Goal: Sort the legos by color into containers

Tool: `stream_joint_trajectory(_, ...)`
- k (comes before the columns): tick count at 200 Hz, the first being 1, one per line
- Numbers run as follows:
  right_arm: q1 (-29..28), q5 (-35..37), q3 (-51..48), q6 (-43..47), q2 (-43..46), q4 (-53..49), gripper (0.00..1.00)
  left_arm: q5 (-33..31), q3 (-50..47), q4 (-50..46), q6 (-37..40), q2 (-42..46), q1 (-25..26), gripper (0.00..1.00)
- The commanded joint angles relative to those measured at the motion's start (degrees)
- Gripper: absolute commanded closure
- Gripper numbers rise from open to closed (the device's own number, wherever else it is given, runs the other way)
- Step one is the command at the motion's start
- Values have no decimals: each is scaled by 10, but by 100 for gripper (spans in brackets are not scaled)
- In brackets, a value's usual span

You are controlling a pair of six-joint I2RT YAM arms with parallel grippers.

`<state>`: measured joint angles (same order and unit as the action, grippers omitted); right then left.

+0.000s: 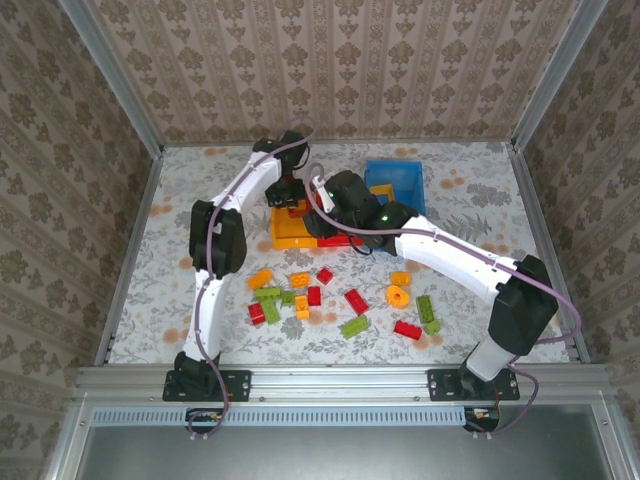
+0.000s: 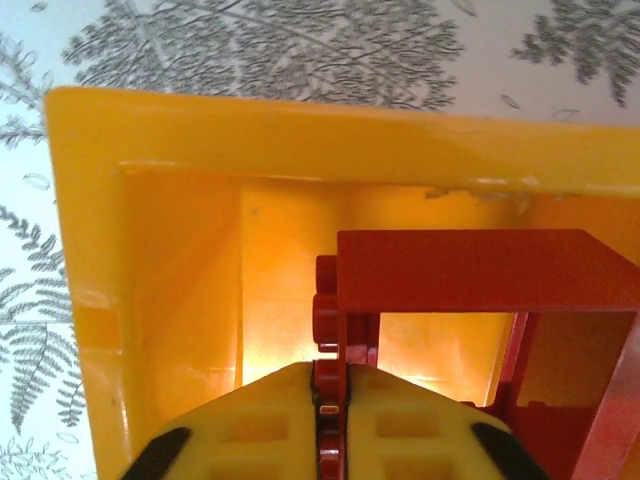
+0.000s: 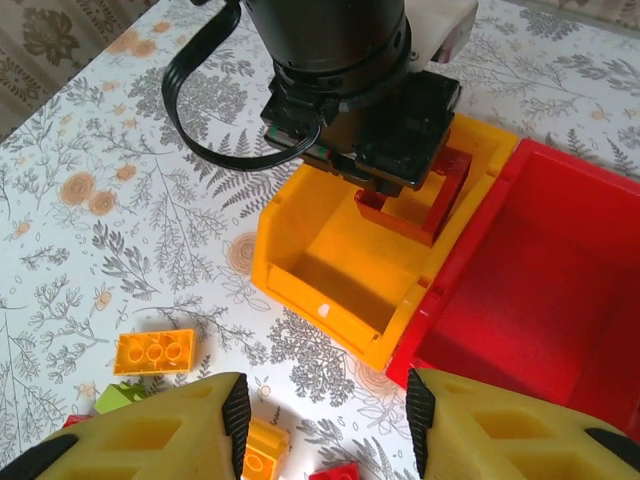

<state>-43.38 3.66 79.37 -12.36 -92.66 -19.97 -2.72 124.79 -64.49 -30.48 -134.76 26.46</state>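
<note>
Three containers: yellow bin [image 3: 270, 255], red bin [image 3: 560, 280], blue bin [image 1: 405, 180]; roughly sixteen loose legos [image 1: 356, 300] nearer. Left gripper [image 2: 333, 400] clamped on one red frame [image 2: 480, 270] against yellow's wall — right gripper [image 3: 325, 410] gaping above the near rims.

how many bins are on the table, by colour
yellow-orange bin: 1
red bin: 1
blue bin: 1
total: 3
</note>
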Motion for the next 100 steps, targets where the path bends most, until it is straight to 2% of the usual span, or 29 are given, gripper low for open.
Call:
stream_joint_trajectory(1, 6, 13, -28, -19, 39, -13, 50, 19, 2, 5, 5, 6, 13, 77)
stream_joint_trajectory(28, 16, 20, -67, -29, 70, -16, 49, 16, -16, 8, 1, 31, 13, 68)
stream_joint_trajectory(60, 32, 26, -110, -45, 114, -23, 48, 14, -22, 9, -3, 62, 14, 67)
stream_joint_trajectory(100, 59, 42, -178, -78, 186, -49, 48, 13, -33, 8, -14, 102, 14, 58)
